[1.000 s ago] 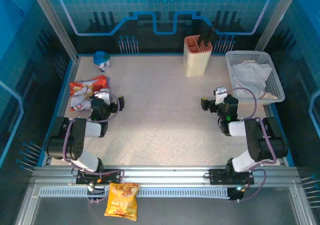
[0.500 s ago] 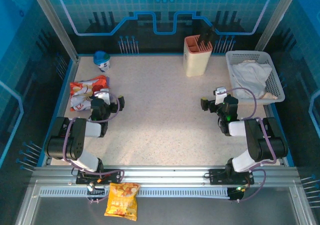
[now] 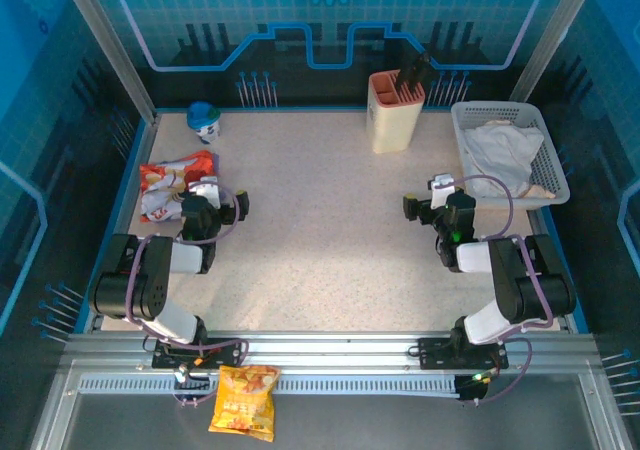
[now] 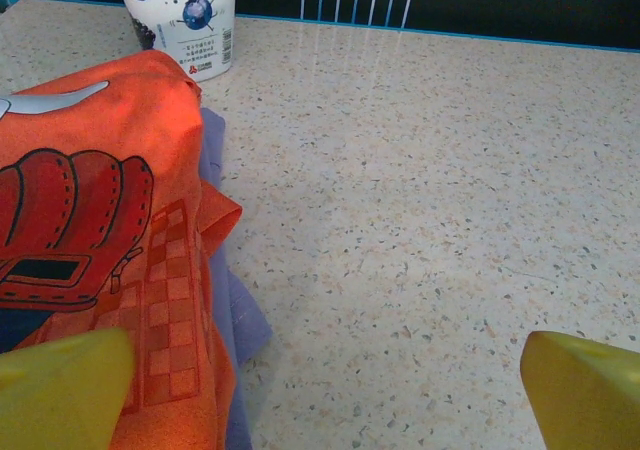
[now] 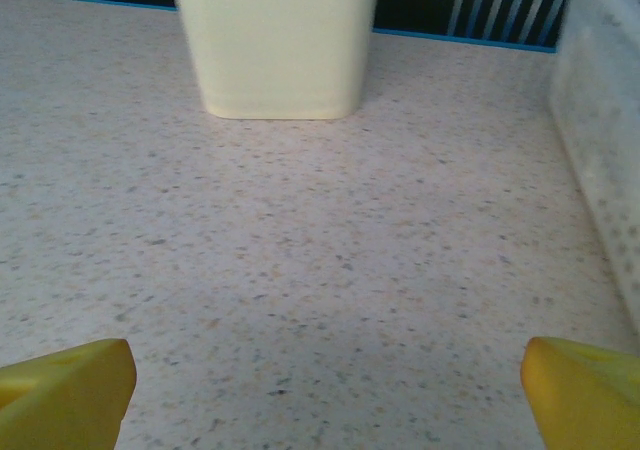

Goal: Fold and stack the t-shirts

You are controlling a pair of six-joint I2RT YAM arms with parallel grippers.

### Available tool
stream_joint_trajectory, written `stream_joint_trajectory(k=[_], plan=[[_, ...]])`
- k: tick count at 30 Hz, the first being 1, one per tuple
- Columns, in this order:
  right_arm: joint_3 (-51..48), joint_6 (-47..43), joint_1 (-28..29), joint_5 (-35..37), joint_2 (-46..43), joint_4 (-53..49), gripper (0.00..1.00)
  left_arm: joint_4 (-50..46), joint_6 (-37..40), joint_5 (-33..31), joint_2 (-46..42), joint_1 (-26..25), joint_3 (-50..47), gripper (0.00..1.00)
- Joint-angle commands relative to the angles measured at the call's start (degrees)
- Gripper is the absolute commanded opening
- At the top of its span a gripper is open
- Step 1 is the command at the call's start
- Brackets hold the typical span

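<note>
The left gripper [image 3: 222, 196] rests low over the table [image 3: 320, 240] with its jaws spread wide and nothing between them. In the left wrist view the left gripper [image 4: 320, 390] shows two yellow fingertips [image 4: 60, 385] at the outer corners, with bare speckled surface between them. The one on the left of that view overlaps the edge of an orange t-shirt [image 4: 90, 210]; whether it touches the t-shirt cannot be told. A printed cup [image 4: 185, 15] stands beyond the t-shirt.

The right gripper [image 3: 425, 197] is likewise wide apart and holds nothing. In its wrist view the right gripper [image 5: 325, 390] frames empty tabletop, and a cream container [image 5: 275, 40] stands well ahead of it.

Other t-shirts [image 3: 500, 150] lie crumpled in a white basket [image 3: 462, 122] at the far right of the table, just beyond the right gripper and apart from it. The basket's wall [image 5: 600, 130] shows at the right edge of the right wrist view
</note>
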Motion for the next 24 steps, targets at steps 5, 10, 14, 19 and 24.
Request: stream_joint_trajectory(k=[5, 10, 14, 19, 24], plan=[[6.5, 4.0, 4.8, 22.8, -10.5, -19.3, 0.91, -28.6, -3.1, -6.2, -12.2, -1.8, 11.4, 0.99], [19.1, 17.7, 3.0, 25.8, -17.5, -52.0, 0.95, -53.4, -16.3, -11.8, -16.9, -2.7, 24.7, 0.99], [26.1, 21.5, -0.5, 22.0, -20.1, -63.6, 1.0, -56.9, -19.7, -8.2, -21.8, -3.4, 24.7, 0.99], [37.8, 26.5, -9.6, 14.0, -14.3, -74.8, 1.0, -66.7, -20.7, -3.0, -23.7, -4.8, 27.4, 0.99], [51.6, 31.0, -14.9, 10.4, -0.7, -84.8, 1.0, -71.8, -21.1, 2.9, -24.9, -9.7, 28.7, 0.99]])
